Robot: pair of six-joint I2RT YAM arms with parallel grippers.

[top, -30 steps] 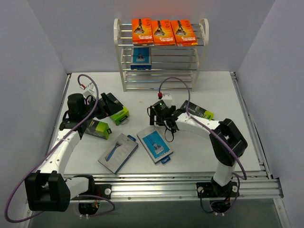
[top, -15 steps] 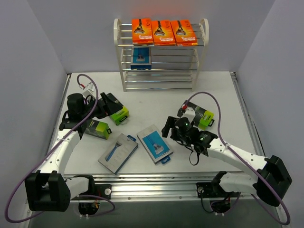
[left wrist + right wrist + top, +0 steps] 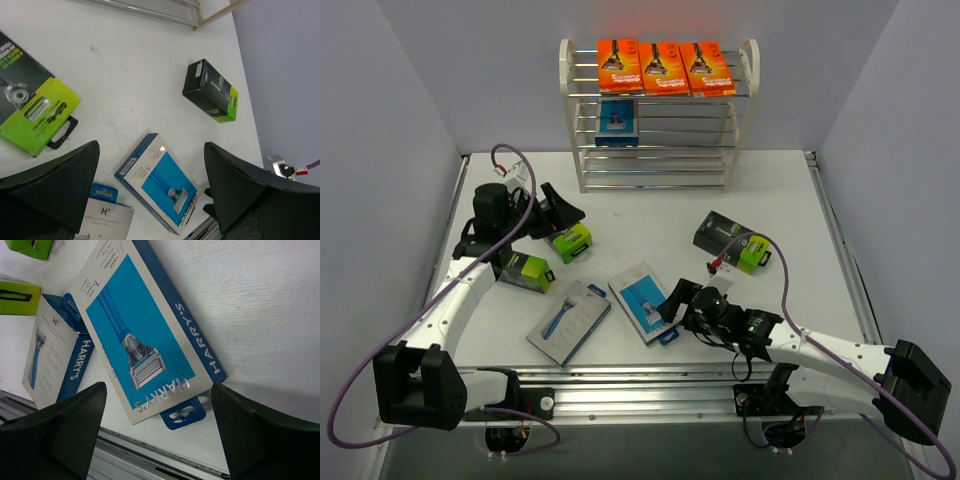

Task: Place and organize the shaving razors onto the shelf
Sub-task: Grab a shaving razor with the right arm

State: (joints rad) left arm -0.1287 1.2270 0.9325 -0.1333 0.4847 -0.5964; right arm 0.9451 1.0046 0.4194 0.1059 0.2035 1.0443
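The white shelf (image 3: pixel 744 110) stands at the back, with three orange razor cards (image 3: pixel 665 68) on its top tier and one blue pack (image 3: pixel 617 122) a tier lower. On the table lie two blue razor packs (image 3: pixel 645 303) (image 3: pixel 569 321) and three black-and-lime boxes (image 3: pixel 572 243) (image 3: pixel 525 270) (image 3: pixel 732 240). My right gripper (image 3: pixel 672 303) (image 3: pixel 159 387) is open, low over the hanger end of the nearer blue pack (image 3: pixel 145 335). Above the middle lime box, my left gripper (image 3: pixel 563 212) (image 3: pixel 151 146) hangs open and empty. From there it looks down on a blue pack (image 3: pixel 160 182) and a lime box (image 3: pixel 210 91).
The metal rail (image 3: pixel 700 385) (image 3: pixel 150 460) runs along the table's front edge, just in front of my right gripper. Grey walls close in the left, right and back. The lower shelf tiers hold nothing. Purple cables loop over both arms.
My right arm has drawn back from the table's middle toward the front rail, and its gripper now sits at the blue pack's near end. The left gripper shifted slightly toward the shelf.
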